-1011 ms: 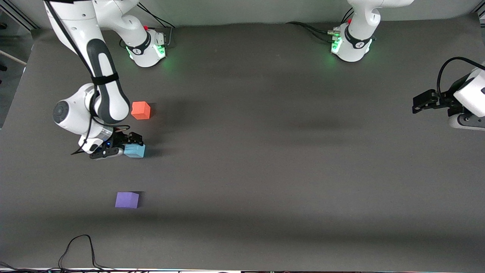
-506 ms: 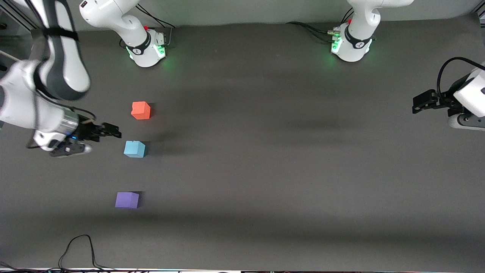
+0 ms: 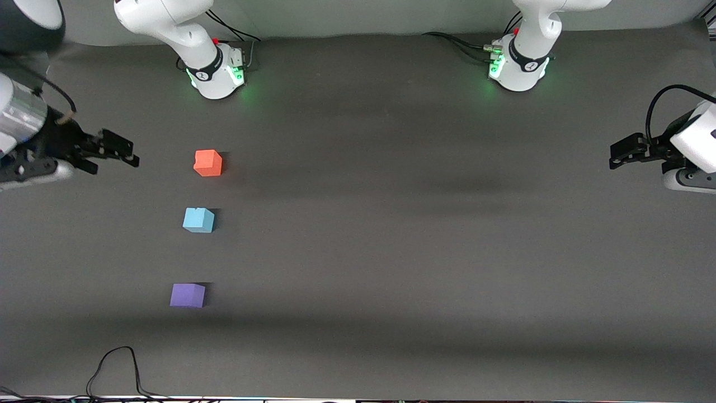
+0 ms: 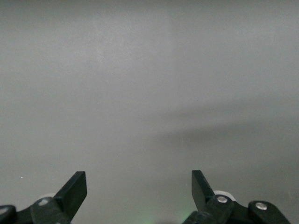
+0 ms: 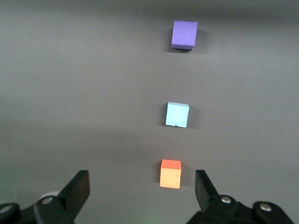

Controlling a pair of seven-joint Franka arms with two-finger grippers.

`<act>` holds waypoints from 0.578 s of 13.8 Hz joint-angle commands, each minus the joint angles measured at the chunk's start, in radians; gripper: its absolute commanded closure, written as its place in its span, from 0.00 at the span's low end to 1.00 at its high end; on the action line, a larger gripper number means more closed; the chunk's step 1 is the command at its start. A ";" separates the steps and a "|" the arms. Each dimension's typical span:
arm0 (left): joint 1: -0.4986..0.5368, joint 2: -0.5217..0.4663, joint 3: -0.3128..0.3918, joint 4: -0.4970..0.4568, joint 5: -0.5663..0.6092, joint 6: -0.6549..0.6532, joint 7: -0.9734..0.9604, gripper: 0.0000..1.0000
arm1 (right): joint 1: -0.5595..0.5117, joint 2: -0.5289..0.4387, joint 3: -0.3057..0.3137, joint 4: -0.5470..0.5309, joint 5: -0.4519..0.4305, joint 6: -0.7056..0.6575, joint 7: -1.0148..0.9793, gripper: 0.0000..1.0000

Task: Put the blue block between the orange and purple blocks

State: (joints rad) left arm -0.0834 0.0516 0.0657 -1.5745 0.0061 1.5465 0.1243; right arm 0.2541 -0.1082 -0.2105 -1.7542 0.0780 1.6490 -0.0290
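The light blue block (image 3: 198, 220) sits on the dark table in a line with the other two: the orange block (image 3: 208, 163) lies farther from the front camera, the purple block (image 3: 187, 295) nearer. All three also show in the right wrist view: orange (image 5: 170, 173), blue (image 5: 177, 115), purple (image 5: 184, 34). My right gripper (image 3: 120, 154) is open and empty, raised over the table's right-arm end, apart from the blocks. My left gripper (image 3: 618, 155) is open and empty at the left arm's end; its wrist view shows its gripper (image 4: 139, 191) over bare surface.
A black cable (image 3: 114, 369) loops on the table near the front edge at the right arm's end. The two arm bases (image 3: 215, 70) (image 3: 517, 64) stand along the table's back edge. Dark table (image 3: 391, 224) stretches between the blocks and the left arm.
My right gripper let go of the blue block, then rose and drew away toward the right arm's end of the table. The blue block stayed in place. The left arm has not moved.
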 commanded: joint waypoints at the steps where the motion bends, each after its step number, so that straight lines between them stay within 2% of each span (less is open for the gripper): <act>1: -0.004 -0.009 0.009 -0.010 0.011 0.017 0.041 0.00 | -0.238 -0.053 0.223 -0.063 -0.024 0.014 0.023 0.00; 2: -0.004 -0.009 0.009 -0.010 0.008 0.017 0.041 0.00 | -0.298 -0.059 0.279 -0.077 -0.024 0.018 0.021 0.00; 8: -0.002 -0.009 0.009 -0.012 0.002 0.018 0.041 0.00 | -0.302 -0.056 0.267 -0.085 -0.026 0.035 0.009 0.00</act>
